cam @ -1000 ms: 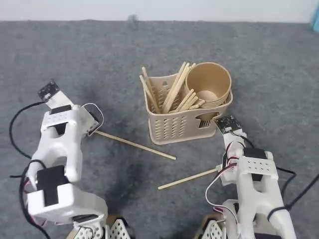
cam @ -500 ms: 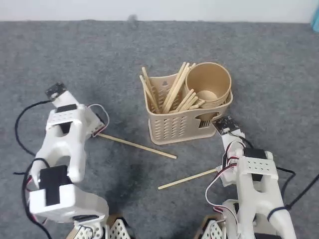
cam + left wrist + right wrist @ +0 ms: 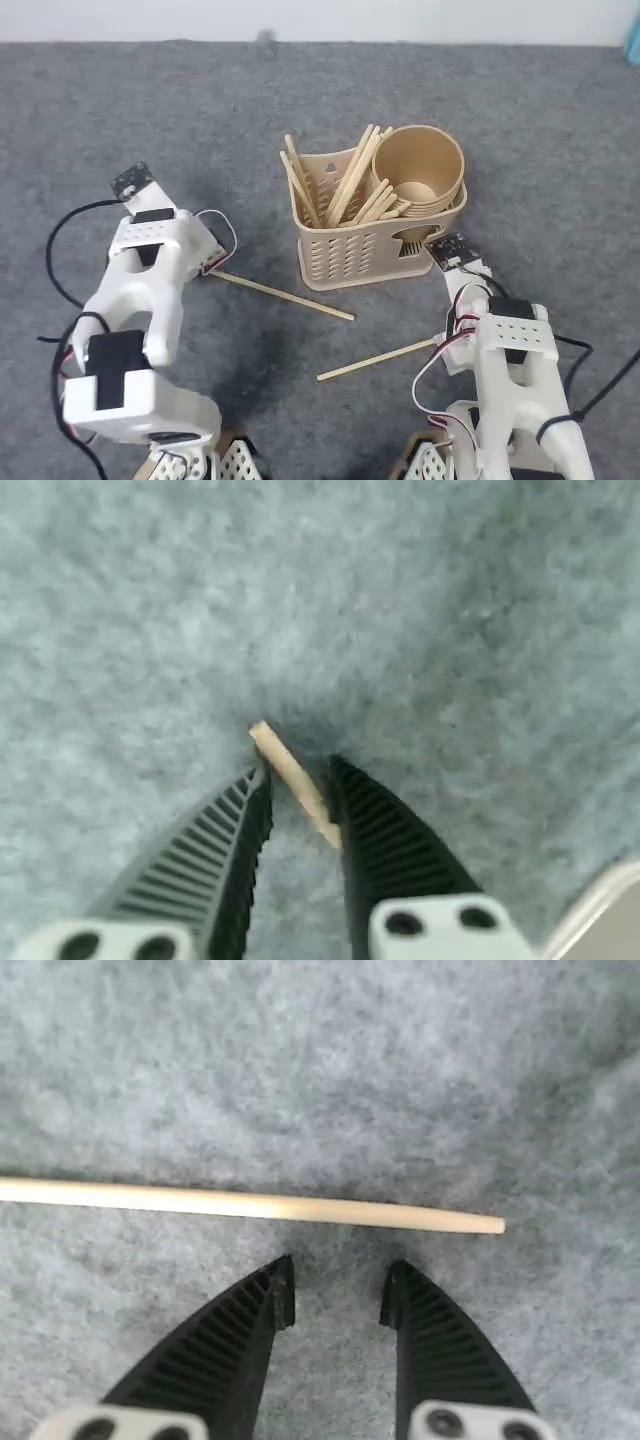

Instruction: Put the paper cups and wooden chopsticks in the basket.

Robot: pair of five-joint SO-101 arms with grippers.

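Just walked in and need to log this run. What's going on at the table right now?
Two robot arms are tidying up. The basket already holds paper cups and several chopsticks. Two more lie on the grey carpet. The left gripper is open, fingers either side of the end of one loose chopstick. The right gripper is open just short of the other chopstick, not touching it.

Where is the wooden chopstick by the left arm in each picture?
High view: the light wooden chopstick lies on the grey carpet between the left arm and the beige basket.
Left wrist view: its end sits between the left gripper's jaws.
Right wrist view: that one is the other chopstick.
Shared landmark: the grey carpet.
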